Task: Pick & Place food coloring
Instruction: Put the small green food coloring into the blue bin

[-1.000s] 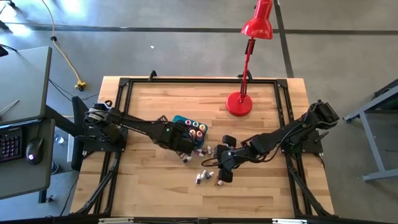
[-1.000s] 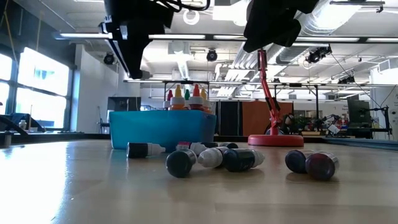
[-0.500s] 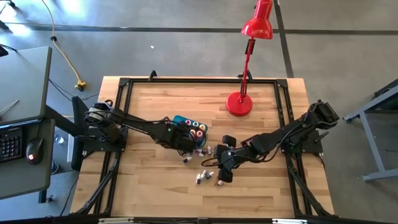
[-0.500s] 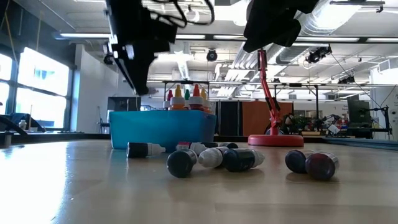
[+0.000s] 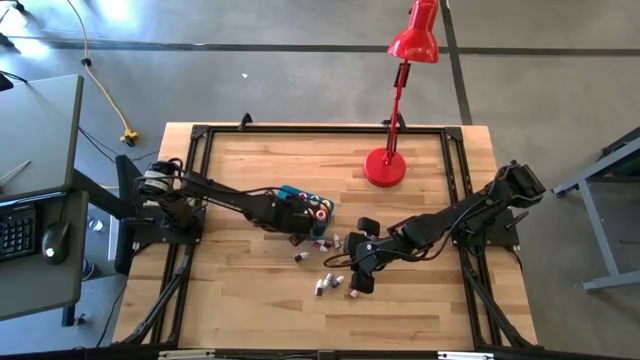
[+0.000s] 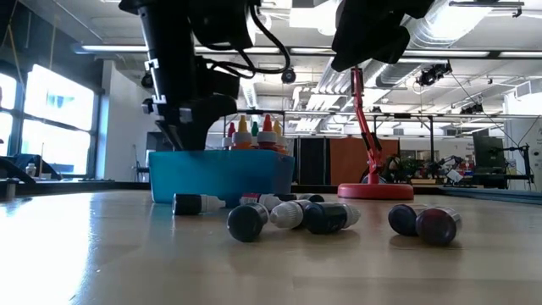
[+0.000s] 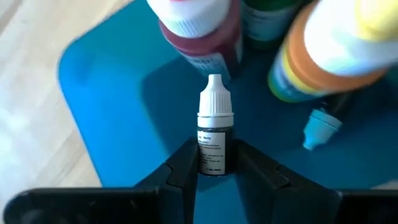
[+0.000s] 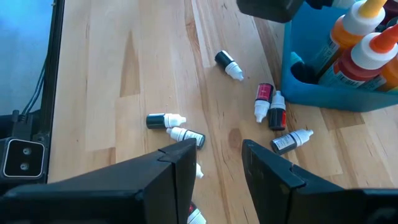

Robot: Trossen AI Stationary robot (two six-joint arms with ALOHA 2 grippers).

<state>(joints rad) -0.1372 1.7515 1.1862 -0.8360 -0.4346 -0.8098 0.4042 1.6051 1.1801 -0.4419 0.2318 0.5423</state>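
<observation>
The teal tub (image 5: 297, 192) stands left of the table's middle, with several dropper bottles (image 6: 254, 133) upright in it. My left gripper (image 5: 291, 214) reaches down into the tub (image 7: 99, 93), shut on a dark bottle with a white cap (image 7: 214, 140). Red, green and orange bottles (image 7: 202, 34) stand close beyond it. Several loose bottles (image 5: 326, 282) lie on their sides on the wood just right of and nearer than the tub. My right gripper (image 8: 217, 162) hangs open above these loose bottles (image 8: 166, 121), touching none. My left gripper pinches the dark bottle by the lower part of its body (image 7: 213, 163) between its two fingers. The fingers (image 7: 183, 165) come from above, slanting down into the tub, and lie along the bottle. Its white cap (image 7: 214, 102) sticks out past the fingertips over the tub's blue floor.
A red desk lamp stands with its base (image 5: 385, 167) near the far right of the table. Black frame rails (image 5: 190, 200) run along the table's sides. Bare wood lies toward the near edge (image 5: 260, 310). A small teal-capped bottle (image 7: 320, 127) lies inside the tub.
My left gripper has lowered the dark bottle down into the tub. The right arm and the loose bottles have stayed where they were.
</observation>
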